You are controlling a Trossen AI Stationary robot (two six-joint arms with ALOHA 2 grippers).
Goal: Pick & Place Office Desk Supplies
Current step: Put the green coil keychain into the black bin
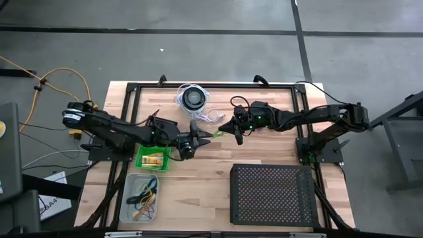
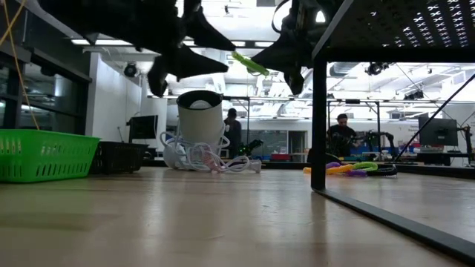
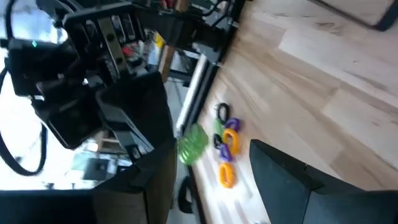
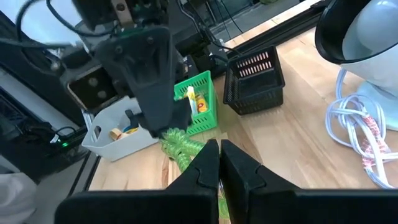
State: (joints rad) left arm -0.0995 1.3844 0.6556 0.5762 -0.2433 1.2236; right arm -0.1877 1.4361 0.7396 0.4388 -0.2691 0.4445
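Hands meet in mid-air above the bench (image 1: pixel 211 168), near the white-corded disc (image 1: pixel 193 98). A green coiled loop (image 4: pixel 180 147) is pinched in the right hand (image 4: pixel 219 167), whose fingers are pressed together on it. The left hand (image 1: pixel 198 135) is held spread apart around the loop's other end, beside the green basket (image 1: pixel 153 158).

My own right fingers (image 4: pixel 219 168) cover the near end of the green coil (image 4: pixel 180 146), so I cannot see how much of it they pinch. In the low view both my arms run off the top edge. The clear bin (image 1: pixel 141 198) holds a dark cable loop and small yellow-orange bits. The rings (image 3: pixel 225 149) on the desk (image 3: pixel 323 81) are blurred.
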